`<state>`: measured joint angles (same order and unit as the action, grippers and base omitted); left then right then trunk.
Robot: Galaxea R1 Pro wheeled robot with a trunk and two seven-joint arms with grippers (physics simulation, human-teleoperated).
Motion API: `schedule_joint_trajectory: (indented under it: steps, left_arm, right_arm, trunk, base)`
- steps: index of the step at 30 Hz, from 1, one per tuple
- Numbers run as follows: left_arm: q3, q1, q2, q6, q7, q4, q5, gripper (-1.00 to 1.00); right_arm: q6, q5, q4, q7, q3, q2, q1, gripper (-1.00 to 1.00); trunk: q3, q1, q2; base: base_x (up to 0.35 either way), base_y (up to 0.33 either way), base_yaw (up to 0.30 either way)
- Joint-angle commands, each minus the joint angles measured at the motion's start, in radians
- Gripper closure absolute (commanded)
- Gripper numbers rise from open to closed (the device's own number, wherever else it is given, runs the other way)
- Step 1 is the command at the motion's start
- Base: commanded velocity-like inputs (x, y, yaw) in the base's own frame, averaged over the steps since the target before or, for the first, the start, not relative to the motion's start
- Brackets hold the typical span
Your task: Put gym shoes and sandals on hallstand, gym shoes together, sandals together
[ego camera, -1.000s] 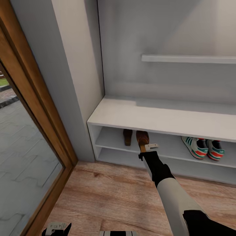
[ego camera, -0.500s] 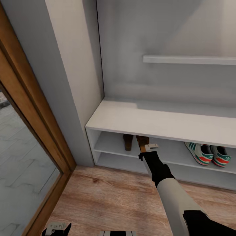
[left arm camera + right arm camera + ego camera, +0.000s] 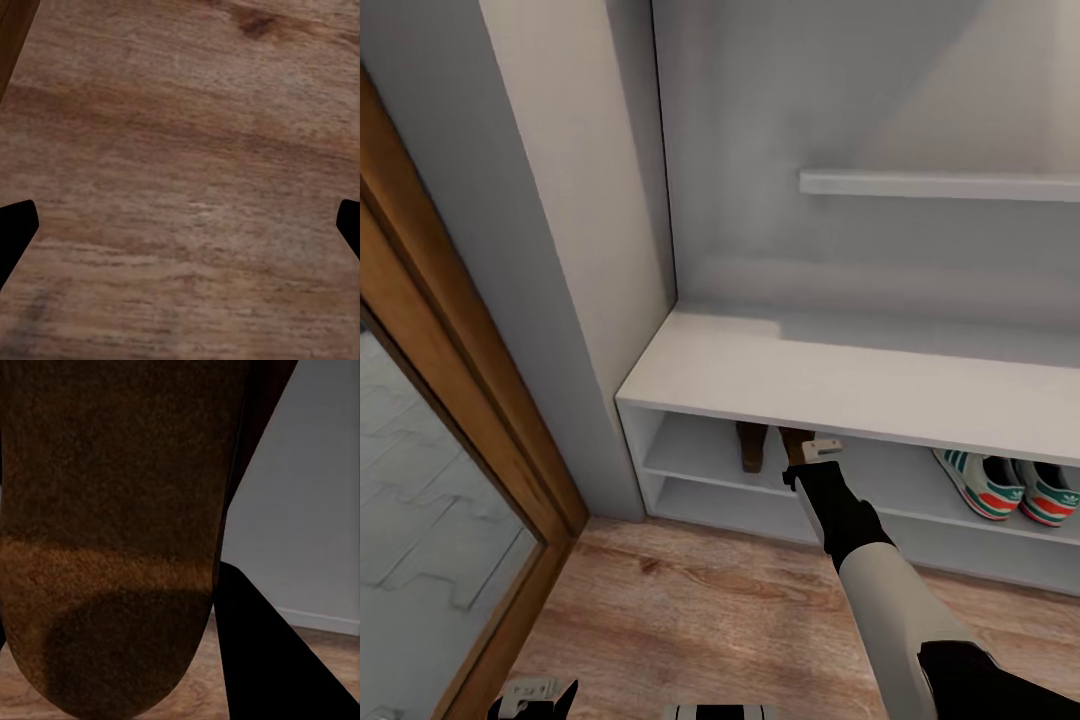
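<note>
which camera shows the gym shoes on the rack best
The head view: both gym shoes sit side by side on the hallstand's upper open shelf, off the corridor floor. The left wrist view shows floor planks, and the right wrist view shows a close sandal, so neither helps.

Matt white-grey painted board on the hallstand (image 3: 780, 375), light brown wood-grain laminate with knots on the corridor floor (image 3: 710, 610), dull suede-like brown leather on the sandal (image 3: 112, 525), smooth cream uppers on the gym shoes (image 3: 1010, 485).
</note>
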<state>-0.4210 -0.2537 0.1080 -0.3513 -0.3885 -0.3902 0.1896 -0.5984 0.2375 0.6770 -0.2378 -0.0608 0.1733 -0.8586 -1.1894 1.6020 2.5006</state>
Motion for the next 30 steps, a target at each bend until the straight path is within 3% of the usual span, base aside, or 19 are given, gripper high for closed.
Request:
schedule_joint_trajectory:
  steps: [1, 30]
  left_arm:
    - [-0.009, -0.001, -0.001, -0.005, -0.006, 0.001, 0.01, -1.0]
    - [-0.009, 0.0, -0.001, -0.006, -0.006, 0.001, 0.009, -1.0]
  right_arm:
    - [-0.004, 0.005, 0.001, -0.001, -0.004, 0.001, 0.0, 1.0]
    - [-0.004, 0.005, 0.001, -0.001, -0.004, 0.001, 0.0, 1.0]
  trunk:
    - [-0.001, 0.0, 0.0]
    - [-0.001, 0.0, 0.0]
  base:
    - [0.008, 0.0, 0.0]
    - [0.065, 0.0, 0.0]
